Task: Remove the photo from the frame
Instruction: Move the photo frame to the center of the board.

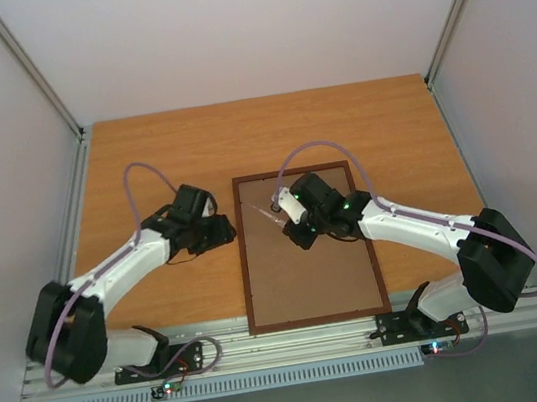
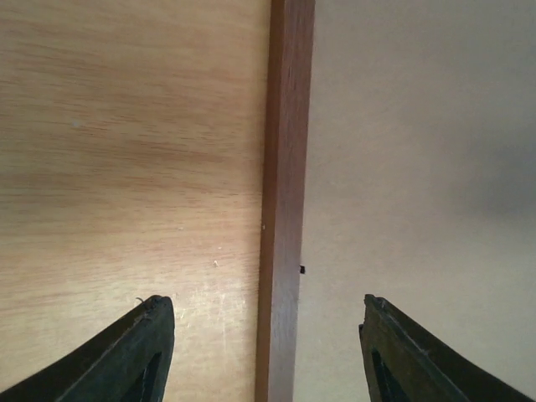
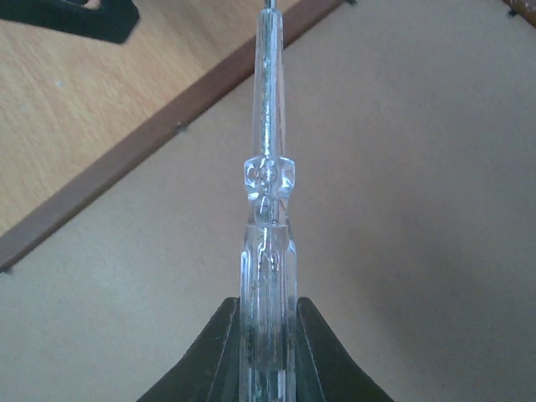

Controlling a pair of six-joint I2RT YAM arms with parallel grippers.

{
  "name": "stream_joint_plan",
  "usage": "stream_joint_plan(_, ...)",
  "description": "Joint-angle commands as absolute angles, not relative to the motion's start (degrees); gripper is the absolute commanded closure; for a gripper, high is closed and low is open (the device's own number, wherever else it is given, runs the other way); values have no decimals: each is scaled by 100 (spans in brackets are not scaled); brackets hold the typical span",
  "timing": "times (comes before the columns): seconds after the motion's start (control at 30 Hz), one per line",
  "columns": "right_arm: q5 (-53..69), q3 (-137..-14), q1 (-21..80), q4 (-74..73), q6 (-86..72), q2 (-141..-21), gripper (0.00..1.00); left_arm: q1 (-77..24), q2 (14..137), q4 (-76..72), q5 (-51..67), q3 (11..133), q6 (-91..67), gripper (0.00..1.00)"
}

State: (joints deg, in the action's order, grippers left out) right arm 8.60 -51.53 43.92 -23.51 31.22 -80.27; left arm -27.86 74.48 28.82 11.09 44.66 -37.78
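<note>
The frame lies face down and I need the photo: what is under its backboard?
Only the backboard shows within the frame, with the right gripper holding a clear screwdriver above it. Anything beneath is covered.

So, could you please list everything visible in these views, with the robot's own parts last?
table: one, orange-brown wood grain, under everything.
frame: one, dark reddish-brown, lying back up at the table's middle and near edge.
hardboard back: one, pale brown, filling the frame.
tabs: at least two in view, small and black, along the frame's inner edge.
screwdriver: one, clear handle, above the back, pointing at the frame's edge.
photo: none visible.
arms: two, white and black, left arm and right arm.
left pincer: one, black, open, in the air just left of the frame's left rail.
right pincer: one, black, shut on the screwdriver.
</note>
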Motion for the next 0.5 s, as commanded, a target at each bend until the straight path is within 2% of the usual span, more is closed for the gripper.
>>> stream_joint_plan(0.0, 644, -5010, 4309, -2416, 3170, -8009, 99, -3119, 8343, 3074, 715, 5051, -3322, 38)
stream_joint_plan(0.27, 776, -4938, 4178, -2373, 3156, -8116, 99, -3256, 9623, 3196, 332, 5911, -3111, 41)
stream_joint_plan(0.47, 809, -4974, 4148, -2415, 3172, -8185, 99, -3278, 10243, 3225, 399, 6272, -2981, 54)
